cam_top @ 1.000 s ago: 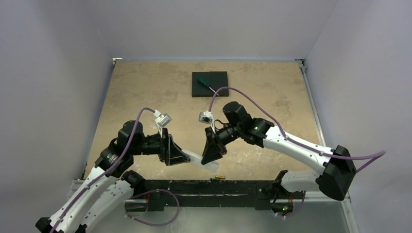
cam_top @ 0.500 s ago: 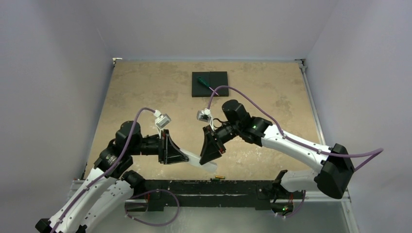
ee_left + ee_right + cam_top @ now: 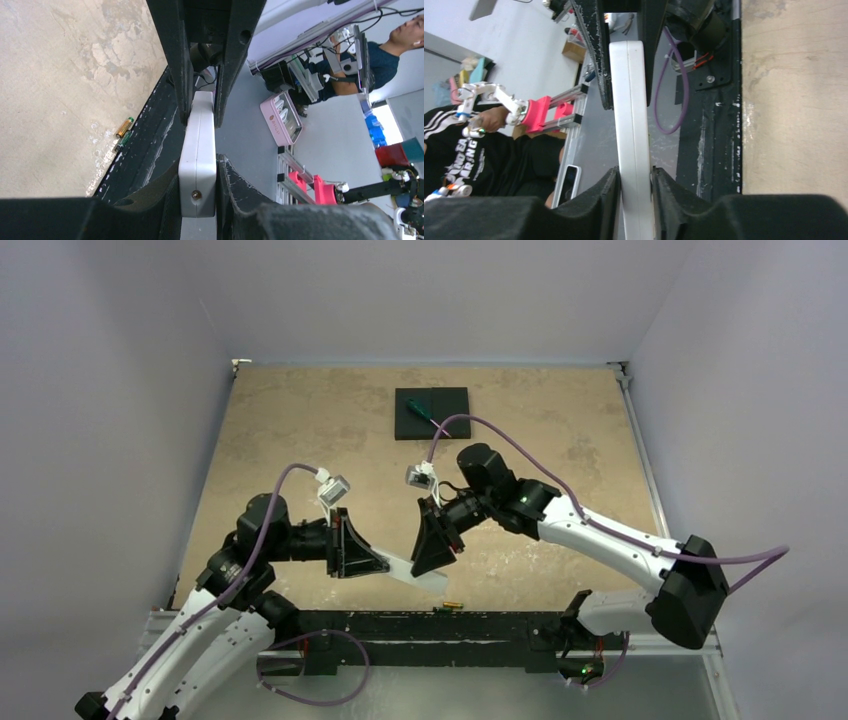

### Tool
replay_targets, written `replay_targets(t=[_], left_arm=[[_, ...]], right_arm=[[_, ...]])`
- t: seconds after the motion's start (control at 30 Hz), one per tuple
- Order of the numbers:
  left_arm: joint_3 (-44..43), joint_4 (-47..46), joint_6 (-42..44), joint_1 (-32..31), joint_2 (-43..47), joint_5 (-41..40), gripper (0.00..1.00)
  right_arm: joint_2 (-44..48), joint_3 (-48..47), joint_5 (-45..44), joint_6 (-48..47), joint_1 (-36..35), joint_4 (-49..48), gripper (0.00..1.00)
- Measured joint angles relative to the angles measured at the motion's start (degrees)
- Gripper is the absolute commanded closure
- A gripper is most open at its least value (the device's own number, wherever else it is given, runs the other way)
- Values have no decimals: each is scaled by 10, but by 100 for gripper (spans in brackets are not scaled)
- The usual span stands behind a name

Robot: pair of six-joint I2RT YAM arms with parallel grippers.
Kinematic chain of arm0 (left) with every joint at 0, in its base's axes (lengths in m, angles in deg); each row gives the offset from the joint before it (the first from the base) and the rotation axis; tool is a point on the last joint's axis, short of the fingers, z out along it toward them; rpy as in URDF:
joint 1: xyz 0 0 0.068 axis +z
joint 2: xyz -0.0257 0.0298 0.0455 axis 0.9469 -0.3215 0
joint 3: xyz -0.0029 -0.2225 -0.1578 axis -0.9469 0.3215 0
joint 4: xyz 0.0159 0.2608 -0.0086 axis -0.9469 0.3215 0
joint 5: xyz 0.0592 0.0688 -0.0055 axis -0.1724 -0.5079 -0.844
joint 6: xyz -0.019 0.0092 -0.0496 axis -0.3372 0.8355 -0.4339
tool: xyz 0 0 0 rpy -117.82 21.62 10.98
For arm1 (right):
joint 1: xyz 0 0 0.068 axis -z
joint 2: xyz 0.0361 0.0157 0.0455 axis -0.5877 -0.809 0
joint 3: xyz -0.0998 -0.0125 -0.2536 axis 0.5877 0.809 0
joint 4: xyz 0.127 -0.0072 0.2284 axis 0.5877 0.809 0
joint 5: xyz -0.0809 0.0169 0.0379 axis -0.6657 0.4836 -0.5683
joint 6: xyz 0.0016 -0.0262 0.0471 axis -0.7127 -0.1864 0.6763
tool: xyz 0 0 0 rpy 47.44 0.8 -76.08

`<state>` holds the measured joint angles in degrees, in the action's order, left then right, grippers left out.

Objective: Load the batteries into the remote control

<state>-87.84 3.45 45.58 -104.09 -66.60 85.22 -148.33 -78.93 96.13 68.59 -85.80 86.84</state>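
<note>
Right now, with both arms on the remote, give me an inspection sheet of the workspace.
Surface: tan mottled table, with a black rail along its near edge.
Job's things: remote control held in the left gripper; two batteries lying on the table by the rail.
Clutter: black pad at the far side, with a green-handled screwdriver on it.
Grippers: left gripper is shut on one end of the remote control; right gripper, nearer its middle, is opening to let it go.
Cables: a purple cable arcs over the right arm, and another runs along the left arm.
Surroundings: plain pale walls; a person is beyond the table.
</note>
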Motion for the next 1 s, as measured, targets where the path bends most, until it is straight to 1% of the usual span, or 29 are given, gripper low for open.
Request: replay_targets(t=[0.1, 0.2, 0.43, 0.6, 0.73, 0.83, 1.0], left_arm=[[8, -4, -12, 0, 7, -13, 100], [16, -7, -23, 0, 18, -25, 100], [27, -7, -42, 0, 44, -65, 100], [38, -6, -57, 0, 62, -95, 100], [47, 2, -68, 0, 80, -128, 100], [54, 7, -78, 0, 96, -154, 100], [64, 9, -95, 0, 118, -195, 100]], right_arm=[[8, 0, -30, -2, 0, 0, 51], [24, 5, -64, 0, 1, -2, 46], [102, 45, -174, 20, 11, -5, 39], [176, 80, -278, 55, 15, -10, 35], [224, 104, -359, 79, 15, -7, 33], [252, 131, -392, 96, 15, -10, 32], [285, 170, -416, 127, 15, -10, 29]])
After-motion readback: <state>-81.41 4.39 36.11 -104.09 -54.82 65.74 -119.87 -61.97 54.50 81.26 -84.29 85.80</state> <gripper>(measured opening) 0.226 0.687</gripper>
